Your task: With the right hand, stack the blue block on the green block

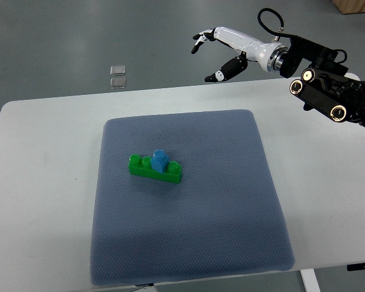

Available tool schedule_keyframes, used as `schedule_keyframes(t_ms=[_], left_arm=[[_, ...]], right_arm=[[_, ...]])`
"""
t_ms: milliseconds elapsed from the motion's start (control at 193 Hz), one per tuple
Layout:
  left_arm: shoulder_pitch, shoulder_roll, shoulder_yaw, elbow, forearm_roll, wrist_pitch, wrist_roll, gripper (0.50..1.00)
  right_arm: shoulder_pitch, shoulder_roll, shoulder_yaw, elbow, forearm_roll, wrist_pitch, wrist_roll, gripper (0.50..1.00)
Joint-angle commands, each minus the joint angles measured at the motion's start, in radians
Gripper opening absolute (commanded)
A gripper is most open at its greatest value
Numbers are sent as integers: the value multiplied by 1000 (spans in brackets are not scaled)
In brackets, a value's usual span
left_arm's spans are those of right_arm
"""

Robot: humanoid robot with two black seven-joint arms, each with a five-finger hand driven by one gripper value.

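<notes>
White table, grey-blue mat on top.
Mat flat, centred, covering most of the middle.

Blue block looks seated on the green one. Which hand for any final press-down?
Right. The right hand is the only one in view, open, raised beyond the table's far edge. The blue block already sits on the green block.

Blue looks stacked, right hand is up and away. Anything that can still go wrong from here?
1. The blue block sits slightly turned on the green block; from this view I can't tell if it's pressed fully down, so a nudge might knock it off.
2. The right hand hangs open past the table's far edge; a low return path over the mat might clip the stack.
</notes>
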Motion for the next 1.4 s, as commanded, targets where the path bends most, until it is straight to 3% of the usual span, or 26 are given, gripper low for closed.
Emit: schedule_keyframes(t_ms=[0,357,517,615,693,848,1096,1396], left_arm=[[0,0,0,0,0,0,1,1000],[1,0,0,0,0,0,-1,1000],[0,0,0,0,0,0,1,1000],[0,0,0,0,0,0,-1,1000],[0,0,0,0,0,0,1,1000],[0,0,0,0,0,0,1,1000],[0,0,0,0,0,0,1,1000],[0,0,0,0,0,0,1,1000]], right_arm=[[-23,0,1,-32,190,1,-4,913],[-114,15,1,-131,851,1,-6,913],[-152,26,1,-134,1034,4,-10,913],[-167,37,5,-134,1141,32,-10,913],[-184,46,26,-134,1253,104,-10,913],[-210,63,81,-135,1292,176,-9,913],[-265,113,201,-135,1299,179,-9,913],[-282,124,199,-137,1281,165,5,913]])
